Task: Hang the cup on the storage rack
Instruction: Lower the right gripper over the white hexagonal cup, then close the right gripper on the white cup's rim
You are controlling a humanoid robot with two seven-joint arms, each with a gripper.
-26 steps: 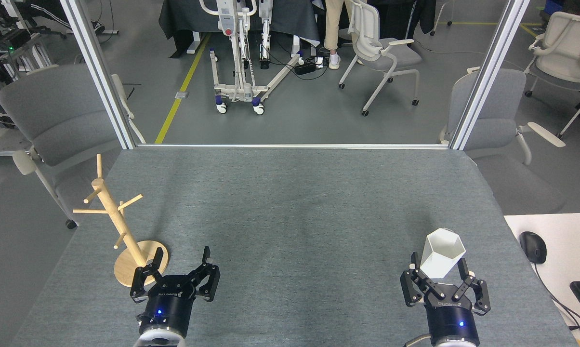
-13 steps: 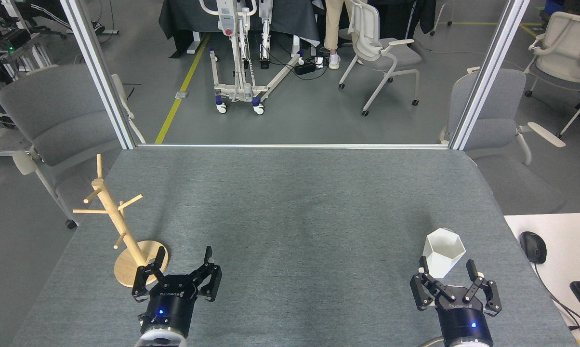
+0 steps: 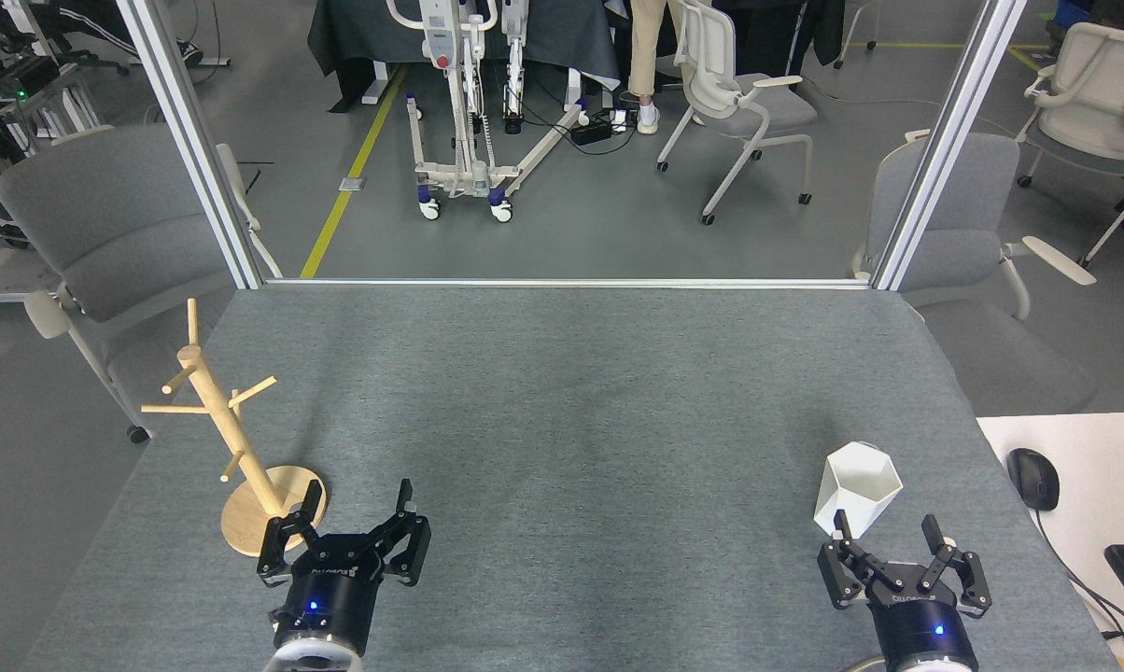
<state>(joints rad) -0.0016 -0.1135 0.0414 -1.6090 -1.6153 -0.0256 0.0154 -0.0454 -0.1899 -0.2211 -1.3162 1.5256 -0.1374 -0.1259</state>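
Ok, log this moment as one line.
left gripper open, idle | right gripper open, near cup | cup on table | storage rack empty

I see the cup (image 3: 856, 488) upright near the table's (image 3: 571, 392) right edge, my right gripper (image 3: 887, 539) spread just in front of it; the storage rack (image 3: 231, 439) stands at the left edge.

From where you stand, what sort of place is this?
Probably a robotics lab or test workshop. A grey felt-covered table framed by metal posts, office chairs, a wheeled equipment stand and yellow floor tape suggest so.
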